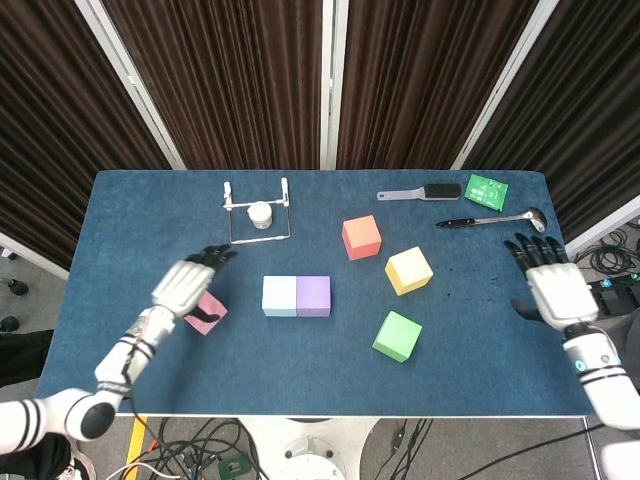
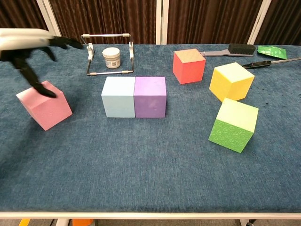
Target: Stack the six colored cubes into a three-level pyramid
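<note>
Your left hand (image 1: 185, 283) hovers just above the pink cube (image 2: 44, 104), fingers spread, holding nothing. To its right, the light blue cube (image 2: 119, 96) and purple cube (image 2: 150, 96) sit touching on the worktop (image 2: 141, 160). Your right hand (image 1: 551, 290) is open too, empty, with the yellow cube (image 1: 409, 270), green cube (image 1: 397, 335) and red cube (image 1: 361, 237) to its left.

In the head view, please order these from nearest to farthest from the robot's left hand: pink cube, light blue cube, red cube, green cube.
From the left hand:
1. Pink cube, just beside and partly under the hand.
2. Light blue cube, to its right, touching the purple cube.
3. Red cube, past mid-table, toward the back.
4. Green cube, right of centre, toward the front edge.
</note>
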`<act>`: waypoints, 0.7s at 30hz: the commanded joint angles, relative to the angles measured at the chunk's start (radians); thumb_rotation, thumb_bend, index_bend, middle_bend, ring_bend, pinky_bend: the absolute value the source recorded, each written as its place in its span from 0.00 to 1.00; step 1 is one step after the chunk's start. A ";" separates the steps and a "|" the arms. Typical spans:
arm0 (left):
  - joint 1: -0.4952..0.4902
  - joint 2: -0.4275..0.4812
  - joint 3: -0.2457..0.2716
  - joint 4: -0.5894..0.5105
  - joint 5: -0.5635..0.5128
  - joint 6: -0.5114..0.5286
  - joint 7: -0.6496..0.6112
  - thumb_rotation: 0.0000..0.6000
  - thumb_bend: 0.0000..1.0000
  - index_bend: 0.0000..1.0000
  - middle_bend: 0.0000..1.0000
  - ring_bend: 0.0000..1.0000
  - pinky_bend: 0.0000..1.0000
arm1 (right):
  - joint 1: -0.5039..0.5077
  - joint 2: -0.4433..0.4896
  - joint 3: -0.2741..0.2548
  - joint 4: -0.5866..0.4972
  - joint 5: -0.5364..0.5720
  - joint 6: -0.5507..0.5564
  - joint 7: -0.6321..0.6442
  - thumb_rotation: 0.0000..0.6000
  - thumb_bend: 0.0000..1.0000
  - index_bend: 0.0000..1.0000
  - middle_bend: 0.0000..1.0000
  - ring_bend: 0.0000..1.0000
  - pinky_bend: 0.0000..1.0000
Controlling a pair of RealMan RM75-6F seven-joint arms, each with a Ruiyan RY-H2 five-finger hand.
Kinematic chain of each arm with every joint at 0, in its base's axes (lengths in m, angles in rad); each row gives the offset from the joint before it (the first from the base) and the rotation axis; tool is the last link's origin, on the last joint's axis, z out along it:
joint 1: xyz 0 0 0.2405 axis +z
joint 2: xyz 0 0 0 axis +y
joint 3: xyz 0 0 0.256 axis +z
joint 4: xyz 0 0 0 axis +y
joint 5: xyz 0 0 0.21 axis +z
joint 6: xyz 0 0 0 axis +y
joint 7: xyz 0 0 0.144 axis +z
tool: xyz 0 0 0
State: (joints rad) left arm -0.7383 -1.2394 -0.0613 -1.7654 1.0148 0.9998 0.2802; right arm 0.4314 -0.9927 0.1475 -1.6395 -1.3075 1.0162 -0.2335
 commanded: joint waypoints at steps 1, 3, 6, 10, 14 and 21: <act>0.090 0.059 0.034 -0.024 0.051 0.114 -0.007 1.00 0.00 0.05 0.00 0.00 0.20 | 0.090 -0.059 0.006 0.057 0.004 -0.109 -0.038 1.00 0.21 0.00 0.00 0.00 0.00; 0.118 0.067 0.039 -0.014 0.068 0.153 -0.009 1.00 0.00 0.05 0.00 0.00 0.19 | 0.128 -0.089 0.008 0.091 0.012 -0.158 -0.046 1.00 0.20 0.00 0.00 0.00 0.00; 0.155 0.063 0.043 0.027 0.083 0.202 -0.001 1.00 0.00 0.05 0.00 0.00 0.19 | 0.188 -0.145 0.009 0.151 0.011 -0.222 -0.060 1.00 0.17 0.00 0.00 0.00 0.00; 0.195 0.056 0.037 0.060 0.096 0.233 -0.033 1.00 0.00 0.05 0.00 0.00 0.18 | 0.253 -0.217 0.005 0.228 -0.027 -0.270 -0.043 1.00 0.16 0.00 0.00 0.00 0.00; 0.218 0.054 0.037 0.079 0.114 0.240 -0.049 1.00 0.00 0.05 0.00 0.00 0.18 | 0.290 -0.266 0.003 0.279 -0.042 -0.290 -0.025 1.00 0.16 0.00 0.01 0.00 0.00; 0.237 0.052 0.025 0.095 0.131 0.218 -0.074 1.00 0.00 0.05 0.00 0.00 0.18 | 0.334 -0.339 0.000 0.347 -0.029 -0.323 0.016 1.00 0.16 0.00 0.04 0.00 0.00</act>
State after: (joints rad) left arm -0.5034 -1.1872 -0.0340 -1.6719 1.1430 1.2199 0.2083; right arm 0.7571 -1.3220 0.1494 -1.3008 -1.3420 0.7018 -0.2245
